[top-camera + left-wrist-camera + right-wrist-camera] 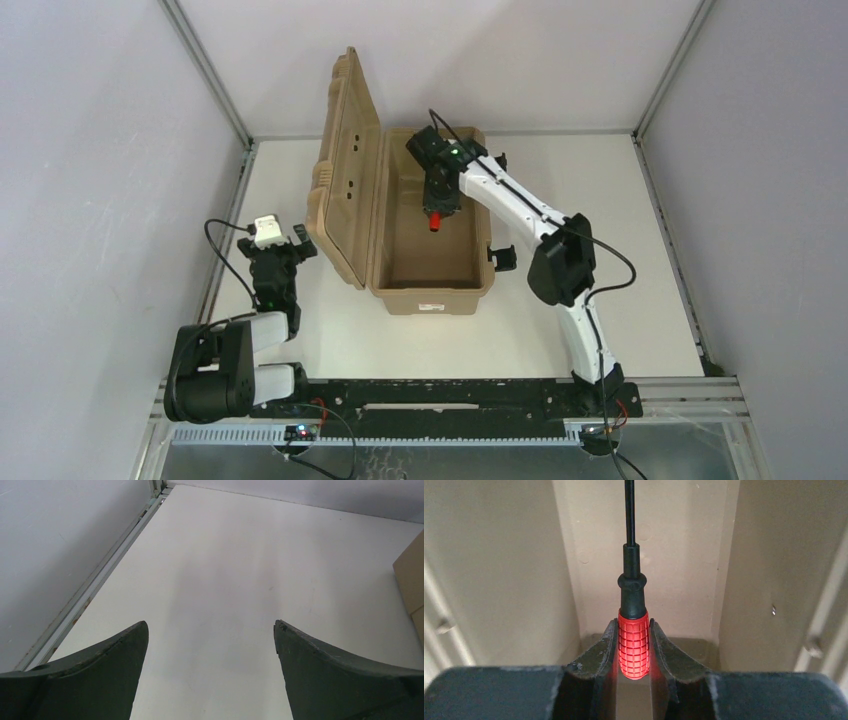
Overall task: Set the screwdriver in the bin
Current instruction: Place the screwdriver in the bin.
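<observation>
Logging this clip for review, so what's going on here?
The right gripper is shut on the red handle of the screwdriver, holding it shaft-first inside the open tan bin, whose lid stands raised on the left. The tool is not yet released. The left gripper hangs open and empty over the table beside the bin.

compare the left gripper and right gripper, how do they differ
On the left gripper the jaws stand wide apart, empty; on the right gripper they are shut on the red-handled screwdriver. The left gripper is over the table beside the bin; the right gripper is over the open bin. Both have dark jaws.
</observation>
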Controlling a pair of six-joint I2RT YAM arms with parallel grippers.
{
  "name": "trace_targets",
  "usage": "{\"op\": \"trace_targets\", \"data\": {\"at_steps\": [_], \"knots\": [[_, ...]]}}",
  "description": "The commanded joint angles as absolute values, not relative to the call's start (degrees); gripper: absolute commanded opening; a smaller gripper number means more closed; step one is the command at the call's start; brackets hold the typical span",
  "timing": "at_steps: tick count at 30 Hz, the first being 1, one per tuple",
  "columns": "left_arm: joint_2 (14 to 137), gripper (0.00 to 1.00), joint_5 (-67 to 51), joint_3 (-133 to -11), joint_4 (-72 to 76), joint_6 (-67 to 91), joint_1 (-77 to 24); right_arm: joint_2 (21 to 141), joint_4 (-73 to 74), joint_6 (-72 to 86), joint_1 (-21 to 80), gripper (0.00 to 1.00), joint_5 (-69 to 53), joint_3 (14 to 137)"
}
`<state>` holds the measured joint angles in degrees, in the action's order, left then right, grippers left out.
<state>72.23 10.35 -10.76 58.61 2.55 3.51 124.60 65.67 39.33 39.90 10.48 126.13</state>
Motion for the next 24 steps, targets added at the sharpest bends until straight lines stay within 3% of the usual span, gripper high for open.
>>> {"op": "trace_targets", "data": {"at_steps": [1, 24], "knots": [[72.07, 1.00, 10.42, -11.07, 60.29, 1.76, 3.60, 127.12, 66.67, 40.14, 40.25, 0.18, 12.26, 128.41], [72.06, 1.00, 10.42, -11.07, 60.28, 1.69, 3.60, 136.28, 62.55, 38.66, 39.89, 0.18, 9.44, 124.92]]}}
